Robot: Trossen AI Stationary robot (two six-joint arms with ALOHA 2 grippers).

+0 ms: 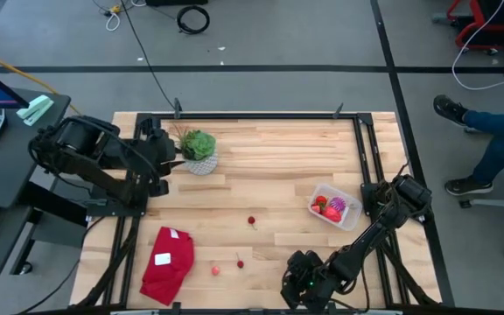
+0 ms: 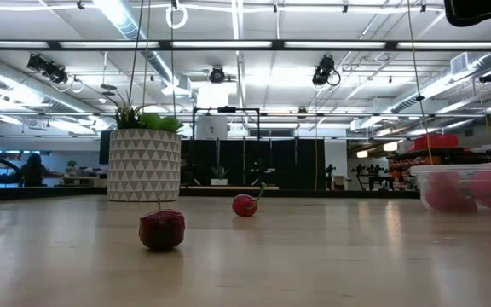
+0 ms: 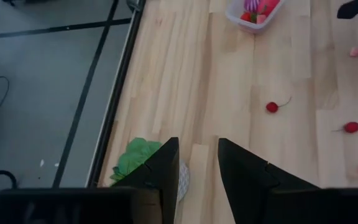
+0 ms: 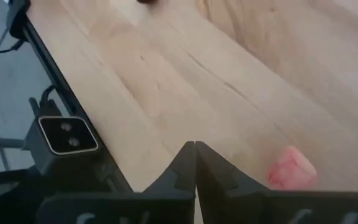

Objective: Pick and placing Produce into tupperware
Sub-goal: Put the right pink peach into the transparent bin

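Right now I see the small clear plastic tupperware box with rounded corners (image 1: pixel 336 206) sitting near the right edge of the pale wooden slat table (image 1: pixel 269 157), and it holds several red berry-like pieces and the purple-and-white striped ball (image 1: pixel 337 205). Four pieces of produce lie loose on the boards: a dark red cherry-like piece with a stem (image 1: pixel 251 220) around the middle, a smaller red piece with a stem (image 1: pixel 239 262) closer to the front edge, a pale pink berry-sized piece (image 1: pixel 215 270) just beside the crumpled red cloth with a white label (image 1: pixel 168 263), and a second pink piece by my right gripper.

My right gripper (image 4: pixel 195 163) hangs low near the front edge of the table, its two dark fingers pressed together with nothing between them; the second pink piece shows just beyond its tips. My left gripper (image 3: pixel 196 168) waits at the far left side, next to the green potted plant in a white patterned pot (image 1: pixel 199 149). Its fingers stand partly apart with only bare wood showing in the gap, holding nothing.
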